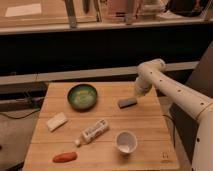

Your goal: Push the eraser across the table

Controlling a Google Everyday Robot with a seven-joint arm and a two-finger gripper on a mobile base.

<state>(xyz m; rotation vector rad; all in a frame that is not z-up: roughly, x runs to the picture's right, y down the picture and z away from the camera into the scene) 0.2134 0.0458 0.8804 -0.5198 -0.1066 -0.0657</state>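
**Eraser (127, 102) lies flat, gripper at its right end**

The eraser sits on the table (150, 131), right of centre and toward the far side. It lies flat on the planks with its long side running roughly left to right. The gripper (137, 93) hangs low over the wood at the tip of the arm (172, 91), just beside the eraser's far right end. I cannot tell whether they touch, or whether the gripper is open or closed. Nothing seems to be in its hold, since the eraser rests on the table by its own weight.

This placement looks chosen for a push, not a pick. The arm reaches in from the right edge and bends down, which puts the gripper low and to one side of the eraser instead of above it. From there a sweep to the left would probably slide the block across the wood.

The route matters because other things share the table:
- The bowl (82, 96) stands to the left of the eraser, near a straight leftward line.
- The cup (125, 142) stands on the near side of the eraser.
- The tube (94, 132) lies left of the cup.
- The cream block (56, 121) and the red item (65, 157) lie well apart, at the left and near left.

A flat, light block may also turn under an off-centre shove.
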